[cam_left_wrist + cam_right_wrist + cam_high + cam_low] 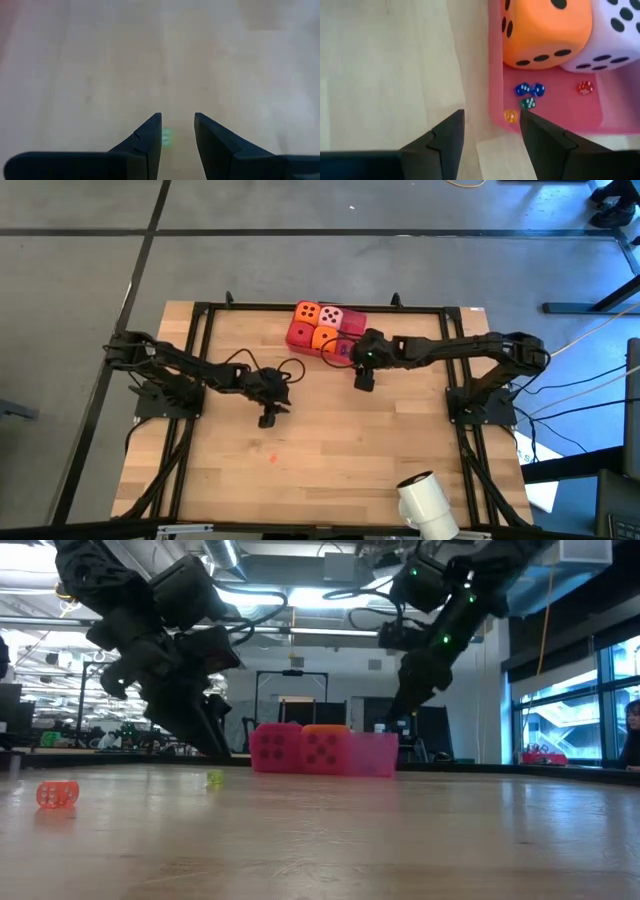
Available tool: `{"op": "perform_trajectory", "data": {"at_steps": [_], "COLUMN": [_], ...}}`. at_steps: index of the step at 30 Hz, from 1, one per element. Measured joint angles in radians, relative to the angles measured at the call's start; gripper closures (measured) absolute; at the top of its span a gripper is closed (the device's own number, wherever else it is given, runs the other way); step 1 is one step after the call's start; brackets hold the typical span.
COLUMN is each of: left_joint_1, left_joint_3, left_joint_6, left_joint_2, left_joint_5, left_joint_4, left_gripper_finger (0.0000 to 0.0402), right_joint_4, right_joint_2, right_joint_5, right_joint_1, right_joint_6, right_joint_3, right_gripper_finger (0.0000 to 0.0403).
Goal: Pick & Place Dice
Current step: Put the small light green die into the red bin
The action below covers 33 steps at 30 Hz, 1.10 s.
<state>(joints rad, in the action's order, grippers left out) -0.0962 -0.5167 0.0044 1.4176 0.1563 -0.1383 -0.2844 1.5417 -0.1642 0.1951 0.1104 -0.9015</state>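
Right fingers point(491, 135) hovering spread, empty, at tray point(496, 60) edge, dice point(547, 32) just ahead; left fingers point(177, 137) hovering apart over worktop point(330, 440)

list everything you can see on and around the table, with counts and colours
large dice: four, two orange, one red, one pale pink, grouped in the tray at the table's far edge
tray: one, pink, far edge, under the large dice
tiny dice in the tray: five, two blue, one green, one orange, one red, on the tray floor beside the large dice
tiny green die: one, on the wood under the left gripper
tiny red die: one, on the table's near part
table: one, light wood
left gripper: one, dark, open, above the green die
right gripper: one, dark, open, over the tray's edge
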Motion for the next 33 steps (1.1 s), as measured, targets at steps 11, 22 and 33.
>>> {"op": "perform_trajectory", "data": {"at_steps": [11,22,33], "left_joint_1": [0.031,0.031,0.031], "left_joint_3": [0.0,0.0,-0.002], "left_joint_6": [-0.048,-0.064,-0.072], "left_joint_2": [0.006,0.049,0.102], "left_joint_5": [-0.126,-0.13,-0.127], "left_joint_4": [0.051,0.022,-0.001], "left_gripper_finger": [0.0292,0.0292,0.031], "right_joint_4": [0.061,0.061,0.062], "right_joint_2": [0.0,0.0,0.0], "right_joint_5": [-0.003,-0.003,-0.002], "right_joint_1": [0.013,0.013,0.013], "right_joint_6": [0.031,0.029,0.028], "right_joint_3": [0.028,0.028,0.028], "right_gripper_finger": [0.0211,0.0211,0.0211]}}
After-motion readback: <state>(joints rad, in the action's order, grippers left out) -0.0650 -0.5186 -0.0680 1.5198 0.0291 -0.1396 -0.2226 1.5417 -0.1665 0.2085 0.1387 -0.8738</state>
